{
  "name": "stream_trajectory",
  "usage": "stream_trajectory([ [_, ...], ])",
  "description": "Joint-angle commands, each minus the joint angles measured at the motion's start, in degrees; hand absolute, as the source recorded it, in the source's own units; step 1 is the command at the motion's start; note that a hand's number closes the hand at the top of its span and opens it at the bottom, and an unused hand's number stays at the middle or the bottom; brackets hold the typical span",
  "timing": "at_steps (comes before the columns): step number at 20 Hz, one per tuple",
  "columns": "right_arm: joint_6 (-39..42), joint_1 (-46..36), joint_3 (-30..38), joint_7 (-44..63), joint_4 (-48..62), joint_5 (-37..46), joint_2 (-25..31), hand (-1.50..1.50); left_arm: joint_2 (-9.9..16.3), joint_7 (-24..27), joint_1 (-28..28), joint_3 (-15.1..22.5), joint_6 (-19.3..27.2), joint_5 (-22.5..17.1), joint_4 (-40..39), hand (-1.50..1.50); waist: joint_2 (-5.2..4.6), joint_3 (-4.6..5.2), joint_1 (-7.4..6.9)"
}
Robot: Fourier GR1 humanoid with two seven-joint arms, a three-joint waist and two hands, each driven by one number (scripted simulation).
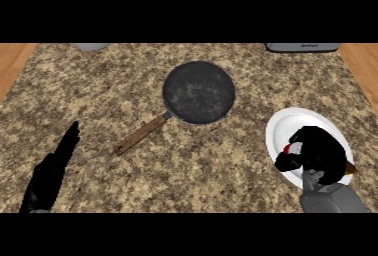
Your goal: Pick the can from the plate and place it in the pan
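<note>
Curling over the white plate (284, 125) at the counter's (221, 165) right, my right hand (317, 150) wraps its fingers round the can (287, 149); only a red-and-white sliver shows, so I can't read any label. The dark pan (198, 91) sits well apart, mid-counter. My left hand (52, 172) rests open, fingers straight, at lower left. An appliance (303, 47) at the top edge bears writing too small to read.

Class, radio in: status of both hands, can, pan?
Right hand curled round can over plate. Left hand open, resting. Pan empty, path unobstructed.
</note>
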State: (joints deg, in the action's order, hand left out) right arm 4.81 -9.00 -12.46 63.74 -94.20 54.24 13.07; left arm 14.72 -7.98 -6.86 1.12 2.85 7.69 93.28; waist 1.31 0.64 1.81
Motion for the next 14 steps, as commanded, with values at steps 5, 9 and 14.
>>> stream_trajectory([
  [5,2.1,-7.6,-9.5,9.9,-11.9,24.1,-1.4,1.50,0.0,-2.3,2.1,0.2,-0.5,0.3,1.3,0.00,-1.01,-0.56,-1.68],
  [9,7.3,-19.3,-7.5,9.7,-6.9,27.6,-8.6,1.50,-1.8,-1.6,3.6,1.6,-0.2,1.5,-0.7,0.00,-1.31,-0.57,-2.18],
  [14,-3.5,-28.2,-3.0,7.1,6.8,24.2,-12.8,1.50,-1.2,0.0,0.9,1.3,-1.5,1.1,2.0,0.00,-1.50,-0.64,-3.54],
])
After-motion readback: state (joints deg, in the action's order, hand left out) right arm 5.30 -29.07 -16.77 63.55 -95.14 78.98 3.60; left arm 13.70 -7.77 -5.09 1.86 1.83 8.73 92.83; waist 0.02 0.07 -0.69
